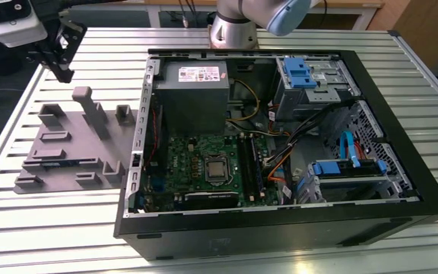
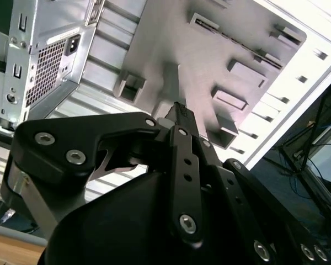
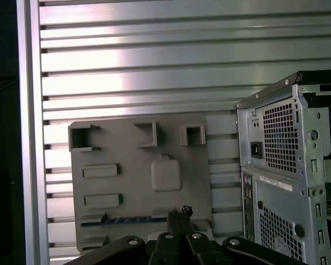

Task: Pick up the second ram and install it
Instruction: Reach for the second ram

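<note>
The slatted metal table [image 1: 44,228] fills the exterior view. An open black case [image 1: 280,228] lies on its side across the middle and right of that frame. Inside it, a grey power supply [image 1: 192,91] sits toward the top and a green motherboard [image 1: 196,148] lies below that. Blue drive brackets [image 1: 299,71] stand at the case's upper right and lower right.

A grey tray [image 1: 74,151] with upright blocks lies flat on the table. It is at the exterior view's left, just beside the case wall. The arm [image 1: 234,25] rises from its base at the top centre of that frame.

The gripper [image 1: 65,73] hangs in the upper left corner of the exterior view, higher in the frame than the tray and clear of it. In both wrist views its black fingers [image 3: 175,229] lie pressed together with no gap between them, and nothing is held between them.

The ram [image 3: 127,220] shows in the first wrist view as a thin blue strip. It stands on edge in a long slot of the tray, outside the case. In that view the fingertips appear just beside one end of the strip. They do not touch it.
</note>
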`<action>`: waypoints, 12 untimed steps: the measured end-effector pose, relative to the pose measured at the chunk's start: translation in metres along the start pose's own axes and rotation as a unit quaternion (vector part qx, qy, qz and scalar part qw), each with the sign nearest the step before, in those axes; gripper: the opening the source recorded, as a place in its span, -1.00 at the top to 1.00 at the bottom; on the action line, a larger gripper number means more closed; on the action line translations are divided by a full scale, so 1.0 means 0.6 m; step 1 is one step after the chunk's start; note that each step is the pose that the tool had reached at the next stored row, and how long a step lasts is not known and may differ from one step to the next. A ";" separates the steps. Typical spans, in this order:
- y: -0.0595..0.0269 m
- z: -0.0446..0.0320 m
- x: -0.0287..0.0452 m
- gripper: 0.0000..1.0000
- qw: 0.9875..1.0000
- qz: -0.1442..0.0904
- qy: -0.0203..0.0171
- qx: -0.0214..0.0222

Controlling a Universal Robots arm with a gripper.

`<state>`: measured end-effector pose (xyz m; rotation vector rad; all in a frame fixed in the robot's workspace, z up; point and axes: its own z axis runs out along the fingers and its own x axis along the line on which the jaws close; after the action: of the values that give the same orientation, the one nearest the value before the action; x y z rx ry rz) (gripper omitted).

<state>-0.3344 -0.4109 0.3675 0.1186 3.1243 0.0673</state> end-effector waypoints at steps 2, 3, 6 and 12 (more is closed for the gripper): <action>-0.005 0.001 0.002 0.79 1.000 0.000 0.000 0.000; -0.010 0.001 0.003 0.79 1.000 0.000 0.000 0.000; -0.023 0.002 0.006 0.79 1.000 0.000 0.000 0.000; -0.037 0.005 0.030 0.79 1.000 -0.001 0.000 0.000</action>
<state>-0.3542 -0.4314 0.3634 0.1167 3.1247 0.0672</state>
